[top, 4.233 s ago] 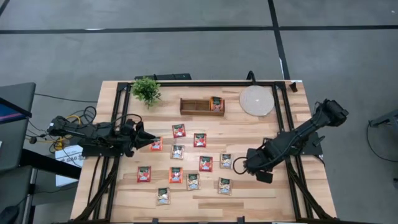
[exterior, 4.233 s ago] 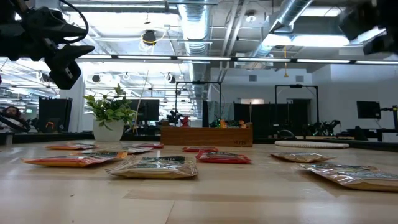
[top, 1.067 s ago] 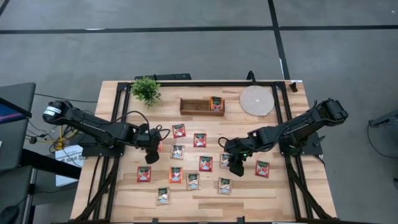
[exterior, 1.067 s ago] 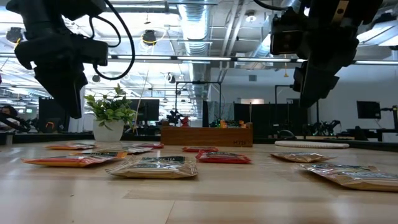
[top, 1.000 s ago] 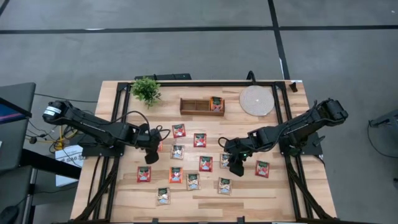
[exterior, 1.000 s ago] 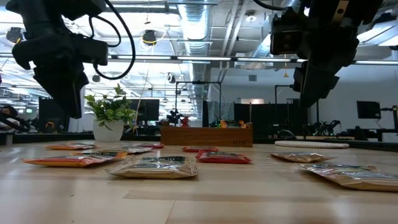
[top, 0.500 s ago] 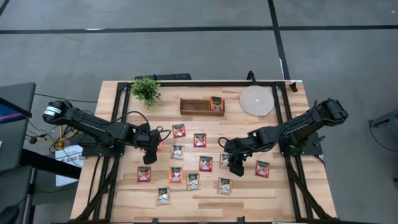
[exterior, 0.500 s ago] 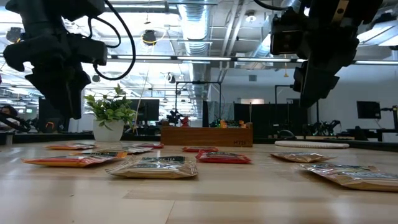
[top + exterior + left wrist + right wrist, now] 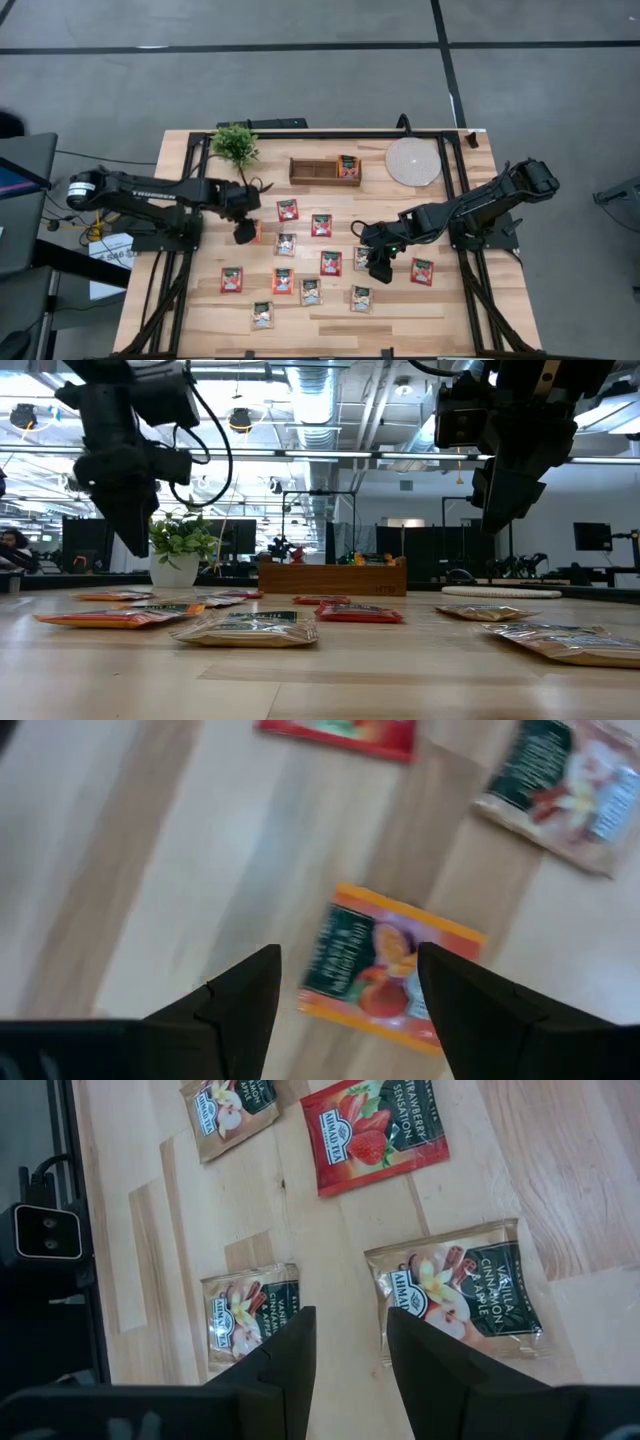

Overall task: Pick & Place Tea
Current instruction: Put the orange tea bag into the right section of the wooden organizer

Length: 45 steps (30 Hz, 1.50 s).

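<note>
High view, landmark: I place everything by the wooden tray [image 9: 325, 170] at the table's [image 9: 460, 310] far edge; one orange sachet [image 9: 348, 166] already stands in its right-hand compartment.

Left arm pose: my left gripper [image 9: 243, 231] is stretched in from the left, hanging above the table, on the near left of the tray and just near of the potted plant [image 9: 235, 146].

Left jaws: spread wide and empty; in the left wrist view an orange sachet [image 9: 388, 966] lies flat on the wood between my fingers [image 9: 240, 1005].

Tea: the other sachets [image 9: 321, 225] lie scattered flat on the table, all on the near side of the tray.

Right arm pose: my right gripper [image 9: 379, 263] reaches in from the right, pointing down, well to the near right of the tray.

Right jaws: parted and holding nothing; in the right wrist view a vanilla cinnamon sachet [image 9: 459, 1287] lies just beside them.

Risk, left: I judge the flat sachet may slide rather than lift if my jaws come down off-centre.

Risk, right: neighbouring sachets lie close together, so I might nudge or pinch two.
</note>
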Each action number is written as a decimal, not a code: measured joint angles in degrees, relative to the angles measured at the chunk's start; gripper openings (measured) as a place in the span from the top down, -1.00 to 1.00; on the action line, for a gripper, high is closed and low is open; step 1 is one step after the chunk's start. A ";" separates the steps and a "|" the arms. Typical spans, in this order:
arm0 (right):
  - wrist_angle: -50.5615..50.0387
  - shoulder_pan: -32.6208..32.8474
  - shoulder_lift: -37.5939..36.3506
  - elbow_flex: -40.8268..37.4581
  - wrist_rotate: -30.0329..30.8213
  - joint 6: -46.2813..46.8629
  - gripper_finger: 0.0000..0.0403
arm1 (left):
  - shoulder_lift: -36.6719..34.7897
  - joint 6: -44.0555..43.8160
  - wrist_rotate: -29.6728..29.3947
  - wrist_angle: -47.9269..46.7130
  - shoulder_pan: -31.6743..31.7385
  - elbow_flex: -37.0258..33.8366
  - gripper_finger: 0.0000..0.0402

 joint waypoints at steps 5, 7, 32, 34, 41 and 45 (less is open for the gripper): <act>0.01 0.00 0.00 0.00 -0.01 0.05 0.41 | 0.02 0.83 2.74 0.24 4.15 0.00 -0.14; 0.00 0.00 0.00 0.00 0.00 0.05 0.41 | 0.02 1.39 3.26 0.36 4.86 0.00 -0.14; 0.15 0.00 0.00 0.00 0.13 0.16 0.41 | 13.86 3.81 2.81 1.31 6.17 0.00 -0.14; 0.15 0.00 0.00 0.00 0.14 0.13 0.41 | 13.86 3.79 2.81 1.29 6.17 0.00 -0.14; 0.15 0.00 0.00 0.00 0.15 0.13 0.41 | 13.86 2.22 3.50 -0.38 6.17 1.12 -0.14; 0.15 0.01 0.00 0.00 0.15 0.12 0.41 | 13.86 3.65 3.42 -2.47 6.15 4.78 -0.14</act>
